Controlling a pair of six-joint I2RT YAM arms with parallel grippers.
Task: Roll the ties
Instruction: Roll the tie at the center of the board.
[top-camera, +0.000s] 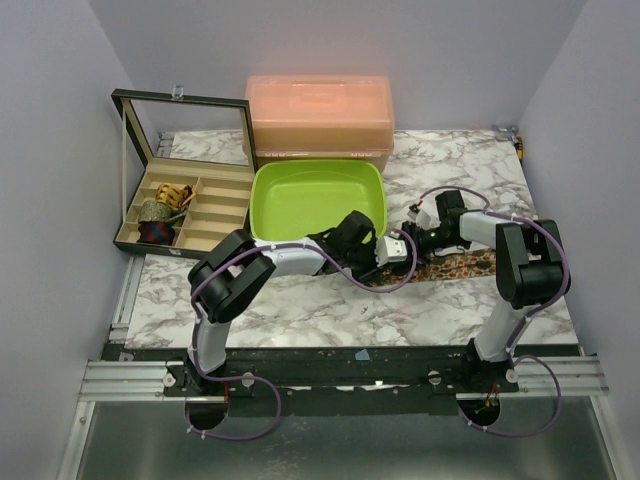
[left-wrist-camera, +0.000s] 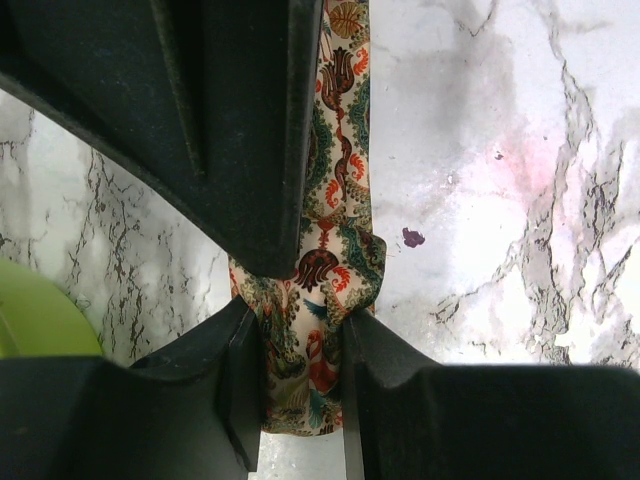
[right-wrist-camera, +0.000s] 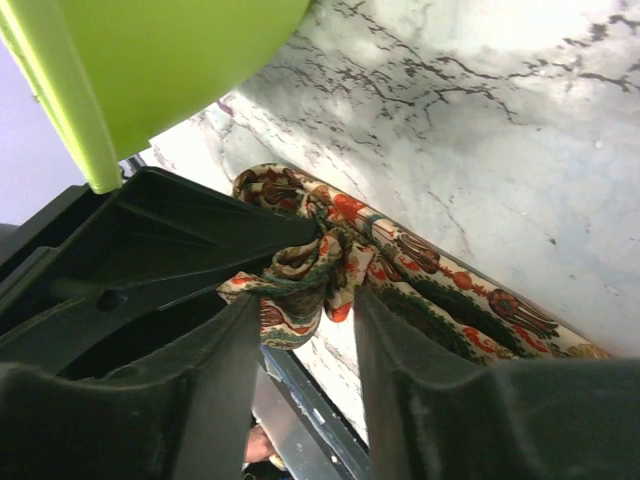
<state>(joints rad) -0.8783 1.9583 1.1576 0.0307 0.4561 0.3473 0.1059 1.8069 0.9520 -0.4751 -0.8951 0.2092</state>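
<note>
Tie (top-camera: 465, 267) lies along the marble tabletop (top-camera: 300, 310), just right of the lime-green tray (top-camera: 262, 200). We note left fingers (left-wrist-camera: 225, 385) pinching its bunched end; right fingers (right-wrist-camera: 420, 400) are part open around the same fold.

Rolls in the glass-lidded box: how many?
3, all at the left end of the box: orange roll at the back, gold-green roll in the middle, dark roll nearest. Other compartments look empty.

Top view from high behind, looking down, both wrist views close on the same tie (left-wrist-camera: 335, 250)
</note>
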